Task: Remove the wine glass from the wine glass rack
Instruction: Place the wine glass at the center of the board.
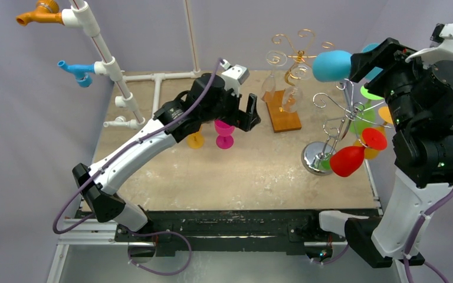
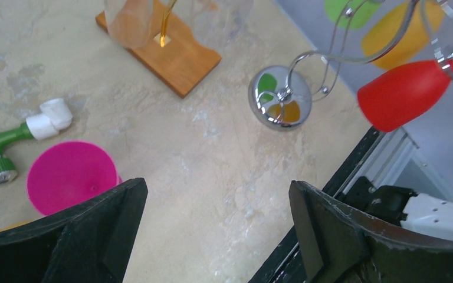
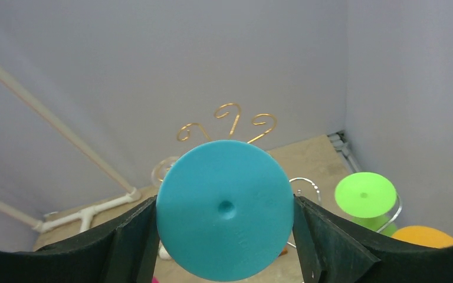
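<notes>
My right gripper point(image 1: 358, 63) is shut on a blue wine glass point(image 1: 332, 65) and holds it high in the air, up and left of the silver wine glass rack point(image 1: 336, 127). In the right wrist view the glass's round foot point(image 3: 225, 208) fills the gap between my fingers. A red glass point(image 1: 348, 160), a green glass point(image 3: 365, 194) and an orange glass point(image 3: 424, 237) hang on the rack. My left gripper point(image 1: 249, 115) is open and empty above the table, next to a pink glass point(image 1: 224, 132).
A gold rack point(image 1: 298, 56) with clear glasses stands on a wooden base point(image 1: 284, 112) at the back. An orange glass point(image 1: 195, 140) stands left of the pink one. A white pipe frame point(image 1: 109, 65) rises at the left. The silver rack's base point(image 2: 279, 97) is near the right edge.
</notes>
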